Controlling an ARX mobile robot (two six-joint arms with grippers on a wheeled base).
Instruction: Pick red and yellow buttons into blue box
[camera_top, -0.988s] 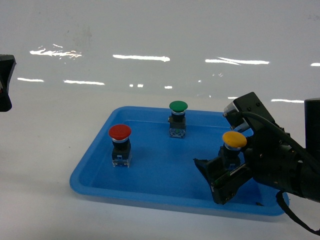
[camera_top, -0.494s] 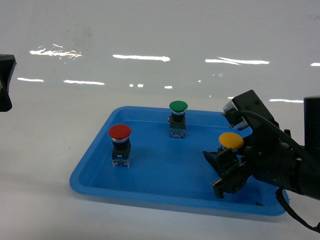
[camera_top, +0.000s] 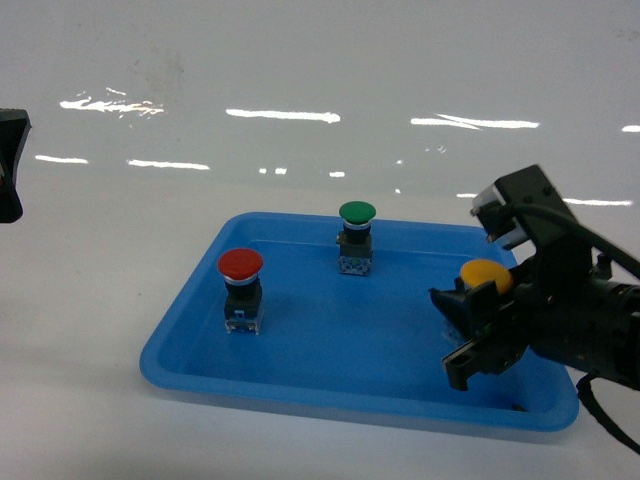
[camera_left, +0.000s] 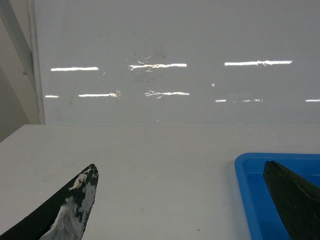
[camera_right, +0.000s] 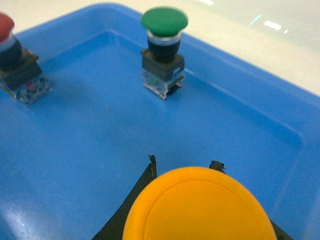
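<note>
My right gripper (camera_top: 462, 330) is shut on the yellow button (camera_top: 485, 273), holding it over the right end of a shallow blue tray (camera_top: 200, 385). In the right wrist view its yellow cap (camera_right: 199, 207) fills the space between the gripper's (camera_right: 184, 162) black fingers. Upright at the tray's left stands the red button (camera_top: 241, 290), also at the left edge of the wrist view (camera_right: 12, 60). My left gripper (camera_left: 180, 167) hangs open over the bare table, left of the tray. The blue box is out of view.
A green-capped button (camera_top: 356, 238) stands upright near the tray's far wall, also showing in the right wrist view (camera_right: 162, 55). The tray's rim (camera_left: 242, 190) lies by the left gripper's right finger. A glossy white wall rises behind the white table.
My right gripper has closed round the yellow button and carried it right and slightly up. The red and green buttons and the left arm have not moved.
</note>
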